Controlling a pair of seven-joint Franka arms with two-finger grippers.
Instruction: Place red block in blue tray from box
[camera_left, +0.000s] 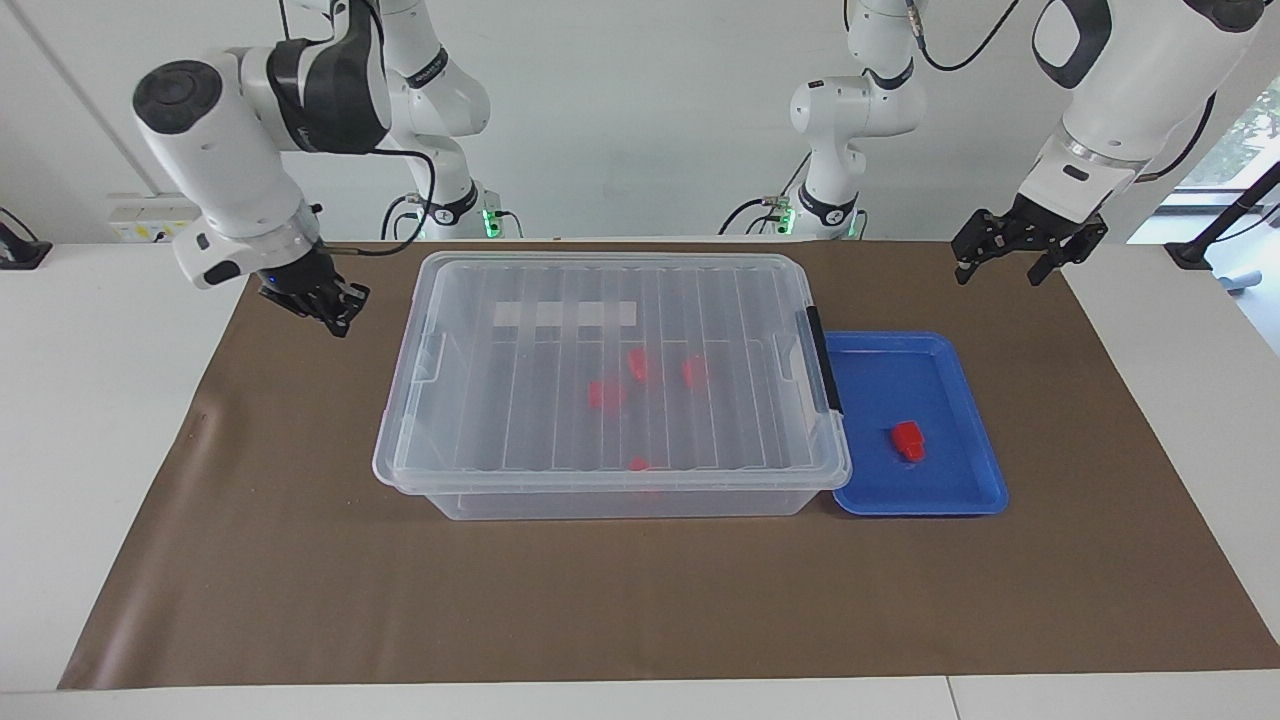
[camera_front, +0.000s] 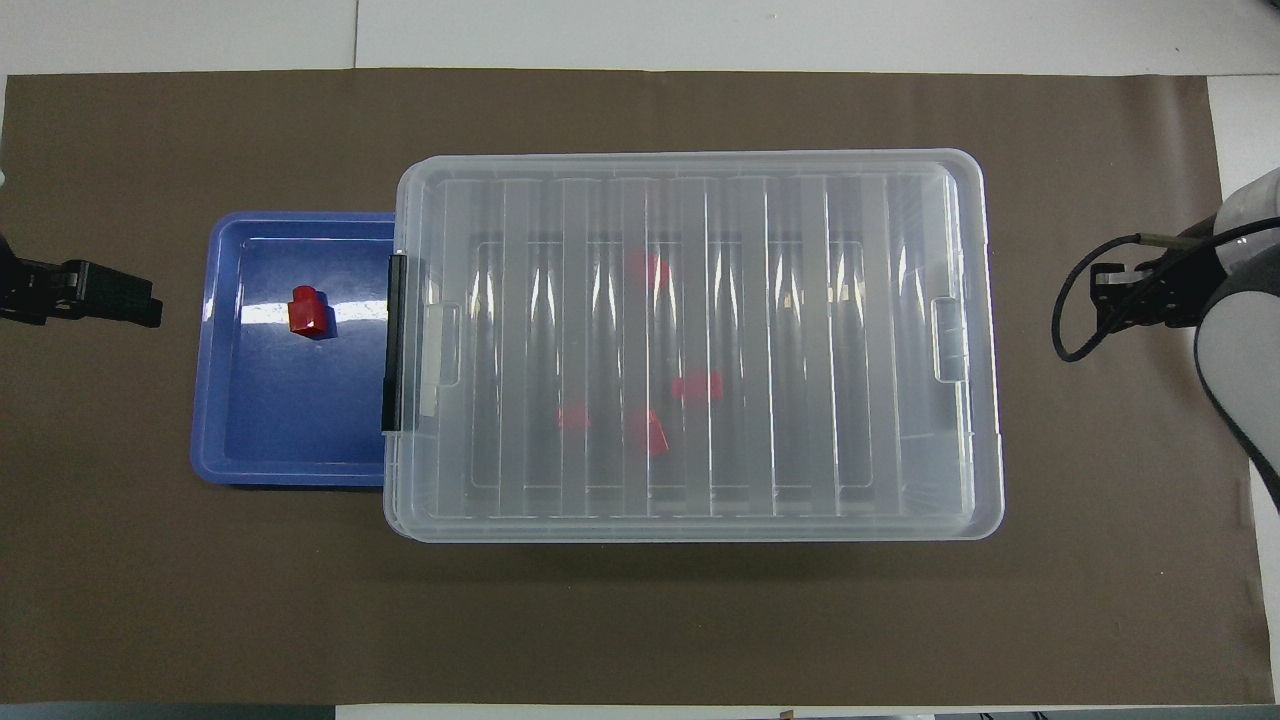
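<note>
The large transparent plastic box (camera_left: 612, 385) with its ribbed lid on sits mid-table, touching the shallow blue plastic tray (camera_left: 965, 480) toward the left arm's end. One small red plastic block (camera_left: 908, 440) lies in the tray. Bare brown paper mat (camera_left: 640, 600) surrounds both. The left gripper (camera_left: 1010, 262) hangs released over the mat near the tray; the right gripper (camera_left: 335, 308), clenched and empty, hovers beside the box's other end.

White wall (camera_left: 640, 110), window (camera_left: 1245, 130), brown table mat (camera_left: 640, 600)
</note>
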